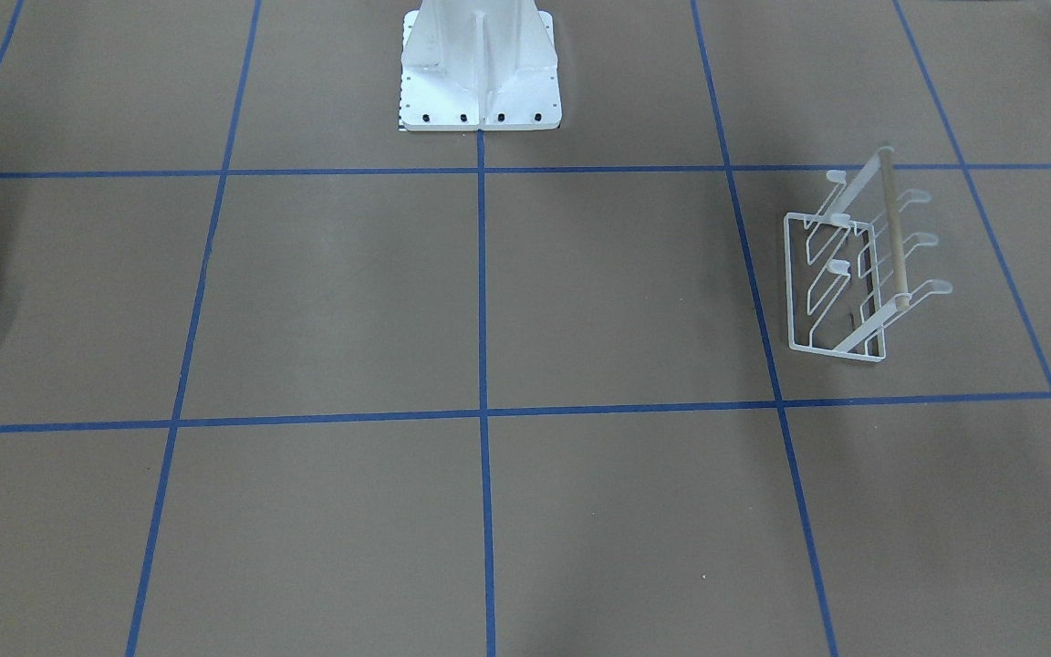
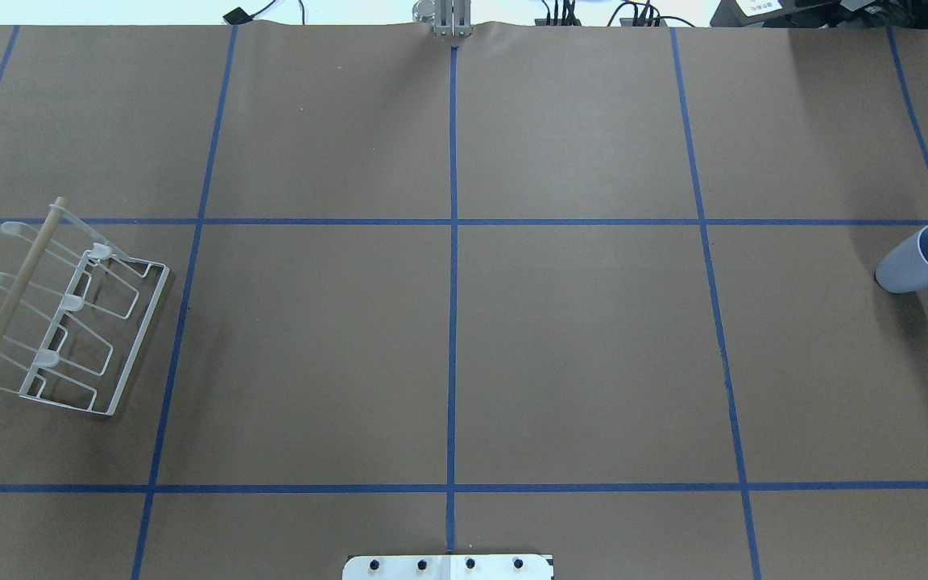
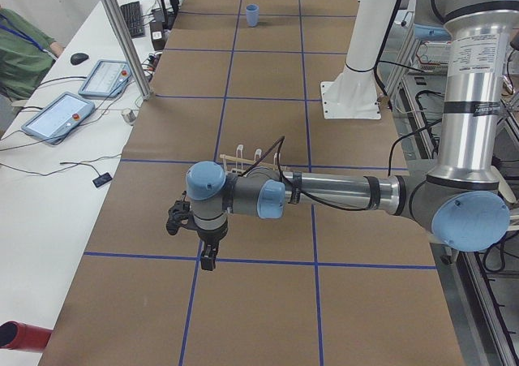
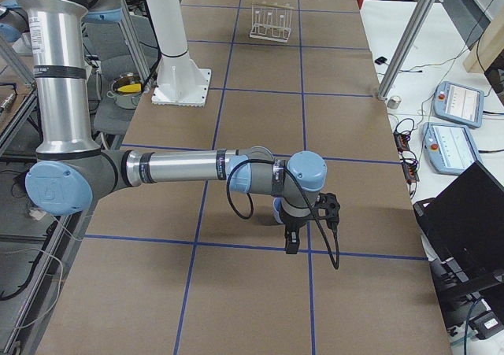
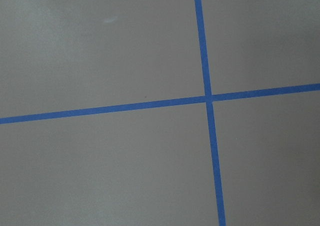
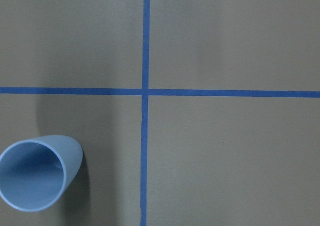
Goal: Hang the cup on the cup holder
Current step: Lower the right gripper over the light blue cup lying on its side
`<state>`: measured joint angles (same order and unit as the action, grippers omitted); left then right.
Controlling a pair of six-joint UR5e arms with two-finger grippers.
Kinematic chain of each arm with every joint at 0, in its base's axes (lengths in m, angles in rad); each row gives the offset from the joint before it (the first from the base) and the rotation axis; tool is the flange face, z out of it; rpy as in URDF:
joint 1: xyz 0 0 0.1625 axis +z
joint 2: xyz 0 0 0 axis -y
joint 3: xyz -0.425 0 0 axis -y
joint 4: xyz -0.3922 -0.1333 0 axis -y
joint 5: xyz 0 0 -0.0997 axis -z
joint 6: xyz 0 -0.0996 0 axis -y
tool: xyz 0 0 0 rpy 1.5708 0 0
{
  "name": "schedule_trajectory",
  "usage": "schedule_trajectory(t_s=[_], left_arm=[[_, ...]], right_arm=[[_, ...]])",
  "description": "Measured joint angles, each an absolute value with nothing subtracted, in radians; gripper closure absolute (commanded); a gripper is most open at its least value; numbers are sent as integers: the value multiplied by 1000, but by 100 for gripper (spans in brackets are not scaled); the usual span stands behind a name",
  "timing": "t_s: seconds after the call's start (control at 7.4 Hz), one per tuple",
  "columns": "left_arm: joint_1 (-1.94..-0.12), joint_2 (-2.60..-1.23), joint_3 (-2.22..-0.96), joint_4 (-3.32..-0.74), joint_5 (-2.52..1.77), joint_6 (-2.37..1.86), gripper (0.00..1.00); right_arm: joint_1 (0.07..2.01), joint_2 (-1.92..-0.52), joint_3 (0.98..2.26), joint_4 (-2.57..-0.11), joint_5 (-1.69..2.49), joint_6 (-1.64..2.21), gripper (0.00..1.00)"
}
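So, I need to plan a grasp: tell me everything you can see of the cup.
The cup is small, plain and pale blue, with a matte plastic look and no visible handle. It tapers from a wide round mouth to a narrower base. It stands upright, mouth up, and looks empty. It sits on the brown table near the robot's right end, close to a blue tape line. Only the table touches it.

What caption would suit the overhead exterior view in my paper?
Pale-blue tapered plastic cup stands far right; white wire cup holder with wooden rod sits far left.
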<state>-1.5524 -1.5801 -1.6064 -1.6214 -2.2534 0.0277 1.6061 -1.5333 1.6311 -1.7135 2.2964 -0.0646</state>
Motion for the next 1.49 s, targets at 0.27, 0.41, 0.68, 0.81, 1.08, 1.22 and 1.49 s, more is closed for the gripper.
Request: schedule_trajectory(t_s=[0.27, 0.41, 0.68, 0.81, 1.08, 1.22, 1.49], left_arm=[[-1552, -1580, -1606, -1621, -2253, 28, 2], [-1552, -1580, -1606, -1621, -2253, 29, 2], [-1552, -1580, -1609, -1621, -2253, 28, 1], [-1552, -1580, -1610, -1621, -2253, 29, 1], [-1552, -1583, -1616, -1621, -2258, 29, 1], [-1552, -1588, -1618, -1622, -2259, 29, 1], [-1551, -1593, -1624, -1631, -2261, 29, 2]], right_arm=[[1606, -1532, 1633, -1713, 2297, -63, 0], [1606, -1532, 1633, -1713, 2297, -62, 0], [1606, -1532, 1635, -1712, 2296, -63, 0], [1606, -1531, 1638, -1710, 2296, -63, 0], [1600, -1524, 1643, -1694, 2294, -62, 0], [1581, -1511, 1648, -1688, 2289, -62, 0], [1505, -1481, 1661, -1684, 2293, -44, 0]])
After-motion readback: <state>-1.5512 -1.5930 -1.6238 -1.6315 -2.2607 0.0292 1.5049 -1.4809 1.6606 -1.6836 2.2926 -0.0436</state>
